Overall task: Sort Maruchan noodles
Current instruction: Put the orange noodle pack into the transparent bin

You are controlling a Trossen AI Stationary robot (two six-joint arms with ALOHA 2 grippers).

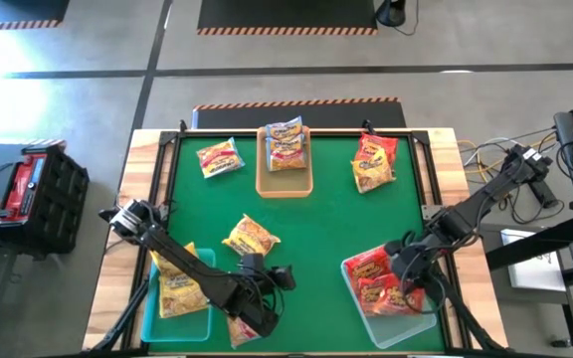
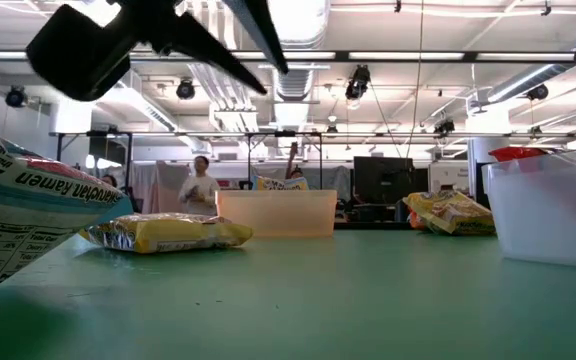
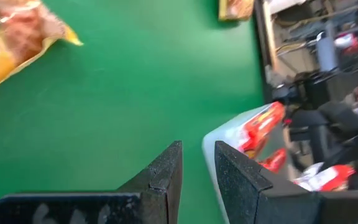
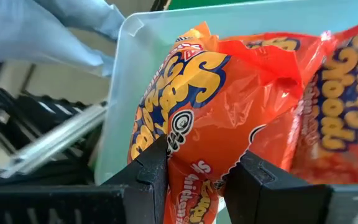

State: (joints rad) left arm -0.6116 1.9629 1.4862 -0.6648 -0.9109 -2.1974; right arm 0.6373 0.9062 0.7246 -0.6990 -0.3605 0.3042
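Note:
Red noodle packets (image 1: pixel 381 283) lie in the teal tray (image 1: pixel 351 267) at the near right. My right gripper (image 1: pixel 403 273) is above that tray, shut on one red packet (image 4: pixel 222 93). More yellow packets (image 1: pixel 179 288) fill the teal tray (image 1: pixel 207 323) at the near left. Silvery packets (image 1: pixel 286 144) sit in the tan tray (image 1: pixel 285 187) at the far edge. Loose packets lie flat on the mat: a yellow one (image 1: pixel 252 237) mid-table, another (image 1: pixel 217 157) far left, and red and yellow ones (image 1: pixel 374 159) far right. My left gripper (image 1: pixel 285 275) hovers near the table's near middle, shut and holding nothing (image 3: pixel 199 146). My right gripper pinches a red packet between its two fingers (image 4: pixel 148 177), across a bunched, crinkled part of the wrapper (image 4: pixel 194 155). The packet hangs over the teal tray (image 4: pixel 126 74), above the other red packets (image 4: pixel 347 106). How far back it reaches between the fingers does not show.
A silvery-white packet (image 2: pixel 18 220) lies at the near edge under my left arm (image 1: pixel 242 328). Wooden rails (image 1: pixel 147 174) frame the green mat (image 1: pixel 316 224), which has a yellow packet near its middle. A black and red case (image 1: pixel 38 184) stands off the table's left. People stand far behind (image 2: pixel 200 185).

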